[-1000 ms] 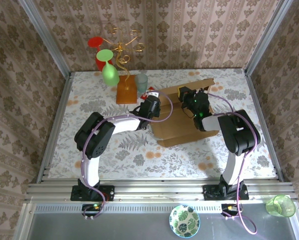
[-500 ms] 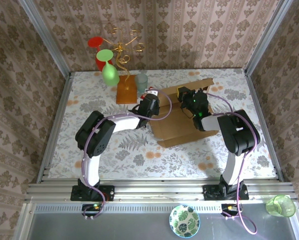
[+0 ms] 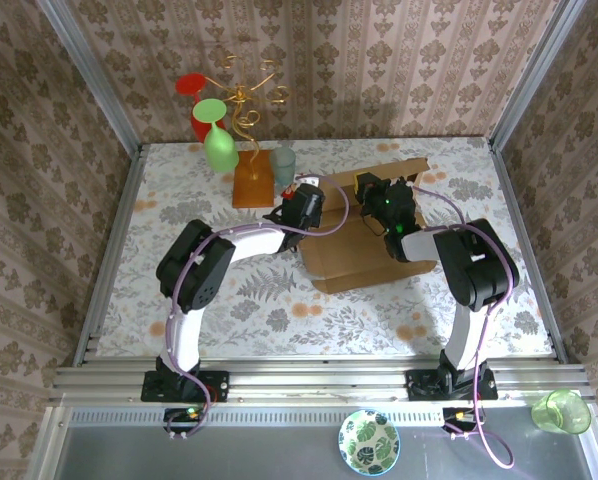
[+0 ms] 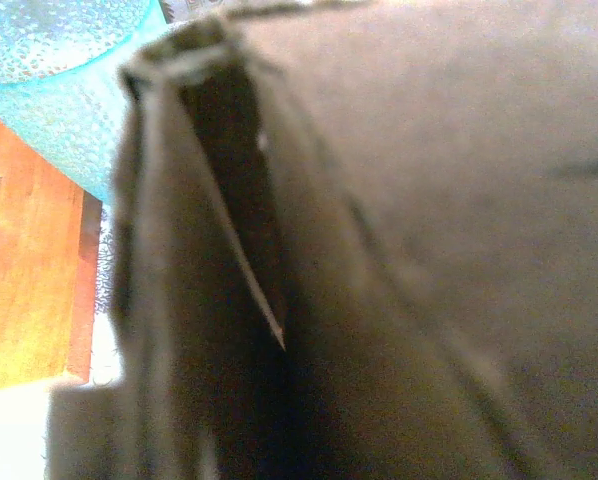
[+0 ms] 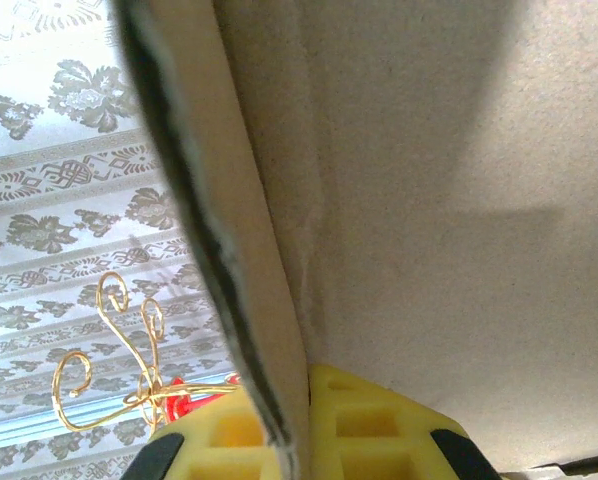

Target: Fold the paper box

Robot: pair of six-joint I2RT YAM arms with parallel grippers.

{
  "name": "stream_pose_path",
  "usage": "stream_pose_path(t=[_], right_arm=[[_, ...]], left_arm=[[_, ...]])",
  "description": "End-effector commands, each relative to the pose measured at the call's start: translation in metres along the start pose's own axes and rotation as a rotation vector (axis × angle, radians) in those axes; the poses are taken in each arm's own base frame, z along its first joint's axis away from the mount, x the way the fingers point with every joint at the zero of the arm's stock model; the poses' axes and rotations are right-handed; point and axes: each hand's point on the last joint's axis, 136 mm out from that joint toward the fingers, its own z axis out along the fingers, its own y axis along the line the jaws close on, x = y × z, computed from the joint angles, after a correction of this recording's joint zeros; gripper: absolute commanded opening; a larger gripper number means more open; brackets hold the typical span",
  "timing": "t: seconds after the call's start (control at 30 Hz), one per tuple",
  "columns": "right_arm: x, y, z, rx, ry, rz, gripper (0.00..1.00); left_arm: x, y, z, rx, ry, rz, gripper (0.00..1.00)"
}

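Note:
The paper box (image 3: 354, 250) is a brown cardboard sheet lying mid-table with its far flaps partly raised. My left gripper (image 3: 301, 202) sits at the box's left wall. In the left wrist view the doubled cardboard wall (image 4: 169, 260) runs straight down into the jaws, whose fingers are hidden. My right gripper (image 3: 372, 190) is at the far raised flap. In the right wrist view the yellow pads (image 5: 374, 430) press on either side of the flap's edge (image 5: 249, 300), so this gripper (image 5: 294, 420) is shut on it.
A teal cup (image 3: 283, 165) and the wire stand's wooden block (image 3: 252, 185) stand just left of the box, close to my left gripper. Green (image 3: 219, 148) and red (image 3: 194, 100) glasses hang from the gold stand (image 3: 241, 95). The enclosure walls ring the table.
My left gripper has slid a little farther along the box's left wall, toward the back. The right gripper has stayed on the far flap.

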Motion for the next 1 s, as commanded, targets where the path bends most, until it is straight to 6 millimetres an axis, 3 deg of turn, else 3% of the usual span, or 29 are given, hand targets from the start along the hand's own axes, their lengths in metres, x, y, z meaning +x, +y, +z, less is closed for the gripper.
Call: stream_pose_path(t=[0.0, 0.17, 0.33, 0.43, 0.53, 0.77, 0.97], right_arm=[[0.007, -0.017, -0.001, 0.063, 0.026, 0.031, 0.01], [-0.003, 0.009, -0.013, 0.075, -0.002, -0.035, 0.38], [-0.028, 0.038, -0.057, 0.248, -0.059, -0.183, 0.65], [-0.046, 0.045, -0.086, 0.327, -0.097, -0.226, 0.70], [-0.054, 0.049, -0.094, 0.317, -0.095, -0.202, 0.73], [-0.050, 0.041, -0.075, 0.276, -0.071, -0.097, 0.75], [-0.034, 0.027, -0.053, 0.254, -0.077, 0.027, 0.77]], left_arm=[[0.019, 0.029, 0.007, -0.131, 0.072, 0.060, 0.00], [0.009, 0.039, -0.005, -0.131, 0.055, 0.087, 0.00], [0.001, 0.061, -0.025, -0.098, 0.083, 0.087, 0.00], [0.001, 0.071, -0.037, -0.072, 0.109, 0.079, 0.00], [0.005, 0.077, -0.046, -0.054, 0.129, 0.065, 0.00], [0.010, 0.081, -0.055, -0.045, 0.157, 0.038, 0.00], [0.013, 0.079, -0.056, -0.039, 0.174, 0.004, 0.00]])
